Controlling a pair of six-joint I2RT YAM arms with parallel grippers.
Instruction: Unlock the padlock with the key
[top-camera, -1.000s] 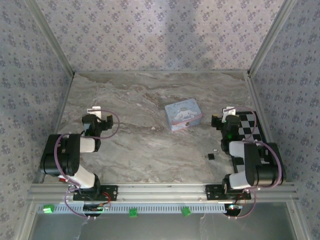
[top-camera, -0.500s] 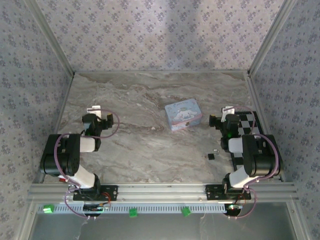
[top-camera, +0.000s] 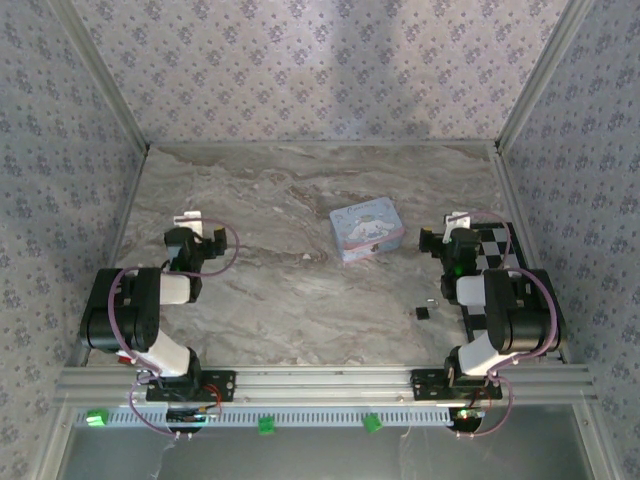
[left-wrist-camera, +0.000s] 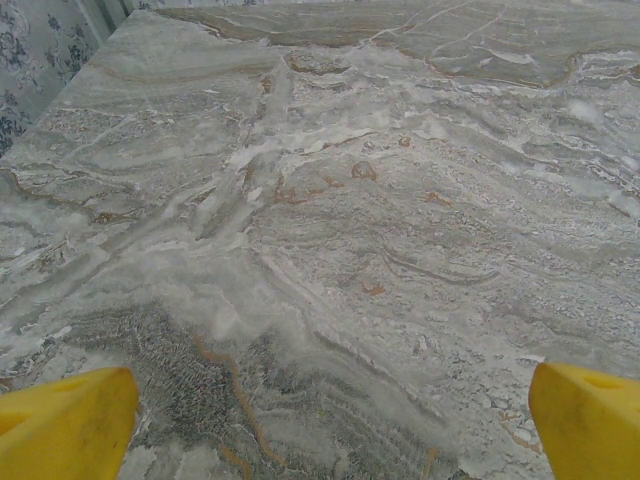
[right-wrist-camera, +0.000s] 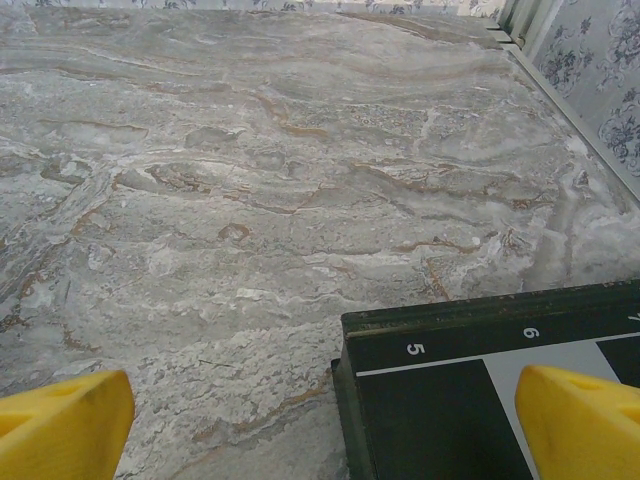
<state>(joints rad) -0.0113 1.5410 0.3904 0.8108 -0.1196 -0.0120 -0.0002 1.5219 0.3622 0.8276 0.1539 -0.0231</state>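
Observation:
A small black item (top-camera: 423, 313) lies on the marble table (top-camera: 300, 290) in front of the right arm, with a tiny pale piece (top-camera: 431, 301) just behind it; both are too small to tell padlock from key. My left gripper (top-camera: 192, 220) (left-wrist-camera: 335, 425) is open, its yellow fingertips (left-wrist-camera: 62, 420) wide apart over bare marble. My right gripper (top-camera: 456, 224) (right-wrist-camera: 320, 425) is open too, its fingertips (right-wrist-camera: 585, 415) spread over the corner of a black board (right-wrist-camera: 440, 400). Neither holds anything.
A pale blue cartoon-printed box (top-camera: 366, 230) sits right of the table's middle. The black-and-white checkered board (top-camera: 497, 255) lies along the right edge under the right arm. Patterned walls (top-camera: 320, 70) enclose three sides. An aluminium rail (top-camera: 320, 382) runs along the front.
The right arm's elbow has swung in toward the left and its gripper has shifted slightly left. The left arm and the table items have not moved.

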